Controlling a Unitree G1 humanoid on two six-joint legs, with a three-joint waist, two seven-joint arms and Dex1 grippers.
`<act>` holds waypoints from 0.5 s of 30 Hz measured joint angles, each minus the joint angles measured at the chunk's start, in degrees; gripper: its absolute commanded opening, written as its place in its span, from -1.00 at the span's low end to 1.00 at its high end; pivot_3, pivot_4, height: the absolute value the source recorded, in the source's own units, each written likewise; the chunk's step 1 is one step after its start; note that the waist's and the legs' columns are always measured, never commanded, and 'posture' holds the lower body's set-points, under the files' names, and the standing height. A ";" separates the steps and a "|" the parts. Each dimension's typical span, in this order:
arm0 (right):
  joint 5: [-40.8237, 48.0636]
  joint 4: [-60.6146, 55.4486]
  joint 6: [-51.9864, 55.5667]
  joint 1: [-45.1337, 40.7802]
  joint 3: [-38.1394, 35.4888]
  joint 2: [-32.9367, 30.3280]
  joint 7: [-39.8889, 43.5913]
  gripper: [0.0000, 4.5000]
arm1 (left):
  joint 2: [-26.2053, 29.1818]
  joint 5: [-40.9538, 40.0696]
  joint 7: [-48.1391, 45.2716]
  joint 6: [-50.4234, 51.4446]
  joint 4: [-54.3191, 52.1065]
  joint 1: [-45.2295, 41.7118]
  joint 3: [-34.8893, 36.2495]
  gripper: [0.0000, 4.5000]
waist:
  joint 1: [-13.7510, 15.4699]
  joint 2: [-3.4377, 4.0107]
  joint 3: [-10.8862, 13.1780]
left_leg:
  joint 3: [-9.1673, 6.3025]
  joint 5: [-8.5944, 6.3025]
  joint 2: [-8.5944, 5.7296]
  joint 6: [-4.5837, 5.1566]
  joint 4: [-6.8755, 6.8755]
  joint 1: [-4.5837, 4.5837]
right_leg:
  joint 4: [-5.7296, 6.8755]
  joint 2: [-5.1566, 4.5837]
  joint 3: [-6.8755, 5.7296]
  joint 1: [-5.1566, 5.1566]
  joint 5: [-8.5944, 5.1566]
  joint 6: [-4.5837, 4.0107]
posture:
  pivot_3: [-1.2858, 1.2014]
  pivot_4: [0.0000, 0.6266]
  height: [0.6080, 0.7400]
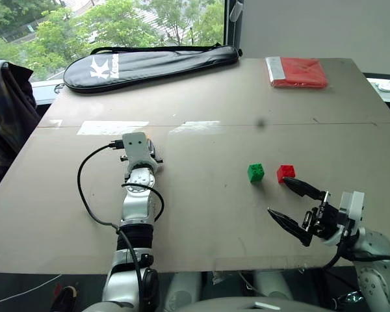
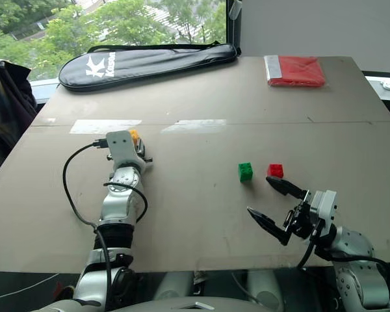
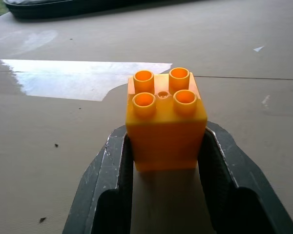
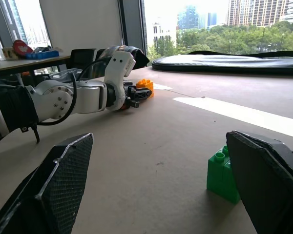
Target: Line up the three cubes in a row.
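We see the left gripper [image 3: 166,161] closed on the yellow cube [image 3: 165,124], which stands on the table [image 1: 201,117] well to the left of the others. The green cube [image 1: 255,172] and red cube [image 1: 286,172] sit side by side, apart, just beyond the right gripper [image 1: 292,205], whose fingers spread wide around nothing.

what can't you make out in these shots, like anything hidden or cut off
- Yellow cube: in the left eye view the left arm's wrist covers it; the right eye view shows just a sliver past the wrist.
- Red cube: in the right wrist view the right gripper finger stands where it would show.
- Green cube: partly covered by that same finger.
- Whether the yellow cube's base touches the table: unclear in the left wrist view.
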 measured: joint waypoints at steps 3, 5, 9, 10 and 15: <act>0.05 0.04 0.04 0.69 -0.14 -0.78 0.61 1.00 | 3.68 -3.96 -16.33 -3.98 -1.76 2.47 -6.22 -0.44 | 0.27 0.00 0.00 | 0.04 0.00 0.02 0.00 0.03 -0.07 | -0.04 -0.07 -0.02 0.00 0.00 -0.02 | 0.03 -0.52 0.39; 0.11 0.20 0.00 1.16 -0.68 -1.51 1.46 1.00 | 5.93 -5.82 -26.09 -5.96 -1.63 2.32 -9.79 -0.44 | 0.10 0.00 0.00 | 0.06 0.00 0.02 0.00 0.08 -0.08 | -0.05 -0.06 0.01 0.01 -0.01 -0.03 | 0.03 -0.52 0.39; 0.05 1.31 -0.10 1.50 -1.83 -2.33 2.32 1.00 | 9.62 -8.58 -43.08 -9.59 1.43 -0.92 -14.56 -0.44 | 0.01 0.01 0.01 | 0.12 0.00 0.01 0.01 0.10 -0.05 | -0.01 0.05 -0.01 0.01 -0.15 -0.25 | 0.03 -0.52 0.39; -0.02 1.46 -0.16 1.47 -2.08 -2.37 2.31 1.00 | 10.66 -8.73 -47.80 -10.78 2.84 -2.29 -16.08 -0.44 | 0.02 0.01 0.01 | 0.12 0.00 0.02 0.01 0.10 -0.04 | 0.00 0.09 -0.02 0.01 -0.15 -0.25 | 0.03 -0.52 0.39; -0.44 1.38 -0.68 1.70 -2.35 -2.17 1.81 1.00 | 11.67 -11.91 -67.64 -12.26 10.79 -8.10 -20.54 -0.44 | -0.10 0.01 0.01 | 0.13 0.00 0.06 0.02 0.10 -0.07 | -0.01 0.16 -0.02 -0.01 -0.14 -0.24 | 0.03 -0.52 0.39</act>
